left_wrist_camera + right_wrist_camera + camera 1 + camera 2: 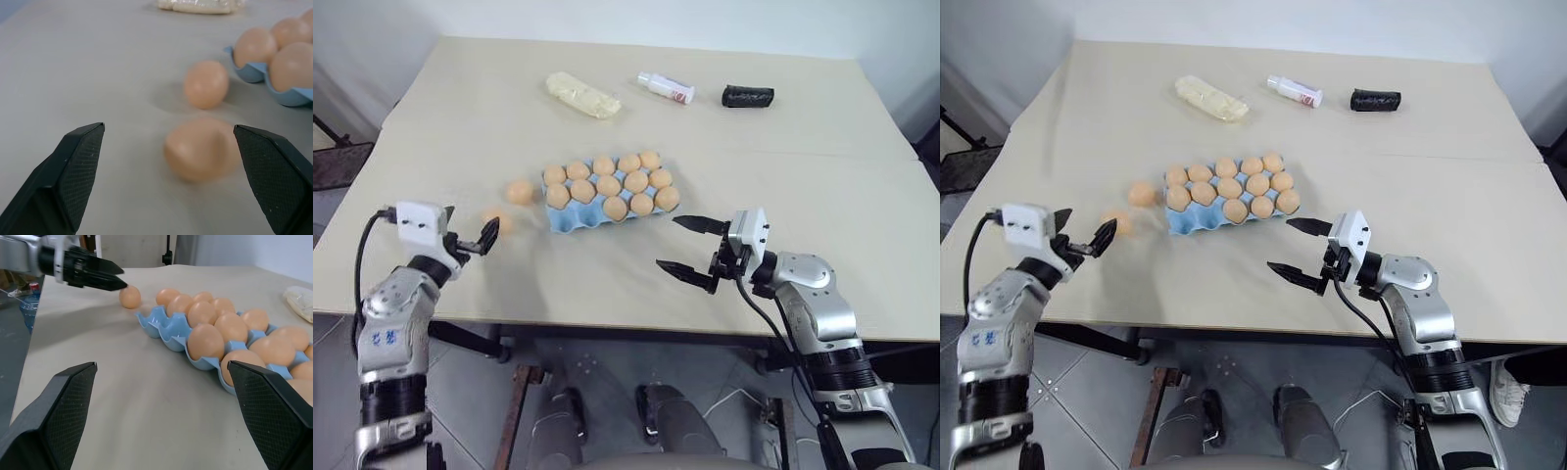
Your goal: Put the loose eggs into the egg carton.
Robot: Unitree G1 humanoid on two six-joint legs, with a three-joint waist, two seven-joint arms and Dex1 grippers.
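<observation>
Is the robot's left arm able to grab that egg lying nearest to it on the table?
Probably yes. The left gripper is open and faces the nearest loose egg, with only bare table between them.

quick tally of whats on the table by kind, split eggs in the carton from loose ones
eggs in the egg carton: 13
loose eggs, one beside the carton and one ahead of the left gripper: 2
egg carton: 1
pale yellow bundle: 1
white bottle: 1
black roll: 1
total: 19

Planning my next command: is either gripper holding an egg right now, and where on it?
Nothing held. Left gripper stands open before the nearer loose egg; right gripper is open beside the egg carton.
</observation>
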